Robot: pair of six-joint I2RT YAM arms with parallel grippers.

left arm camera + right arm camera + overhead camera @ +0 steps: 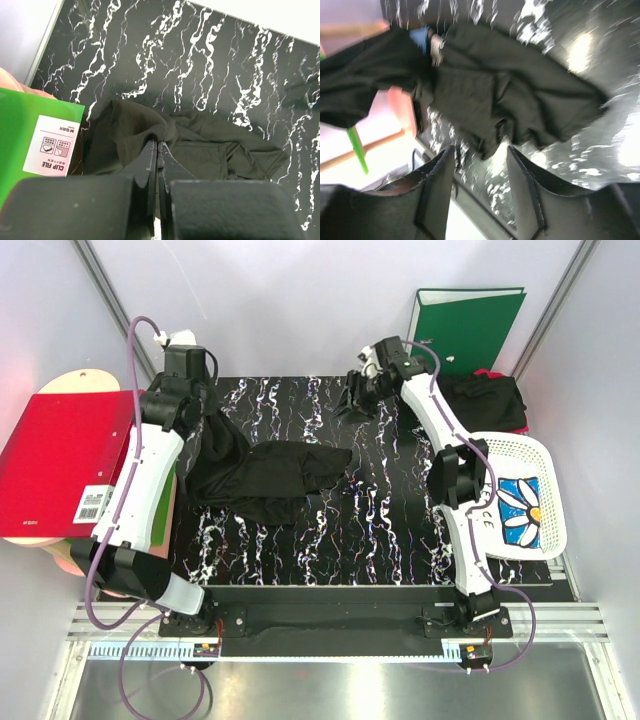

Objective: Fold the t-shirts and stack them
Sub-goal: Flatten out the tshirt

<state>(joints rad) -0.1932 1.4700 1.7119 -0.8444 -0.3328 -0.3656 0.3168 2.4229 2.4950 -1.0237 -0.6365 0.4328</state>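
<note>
A plain black t-shirt (270, 475) lies crumpled on the black marbled table (390, 520), left of the middle. My left gripper (203, 412) is shut on its left edge and lifts that edge above the table; in the left wrist view the closed gripper (158, 143) pinches a fold of the shirt (200, 150). My right gripper (360, 398) is open and empty, raised near the table's far middle, right of the shirt. In the right wrist view the open gripper (480, 152) hangs above the shirt (485, 95). A white and blue print (520, 505) shows in the white basket (545, 455).
A green binder (465, 325) leans on the back wall, dark cloth (485, 400) below it. A red folder (60, 460) and a green folder (30, 135) lie off the table's left edge.
</note>
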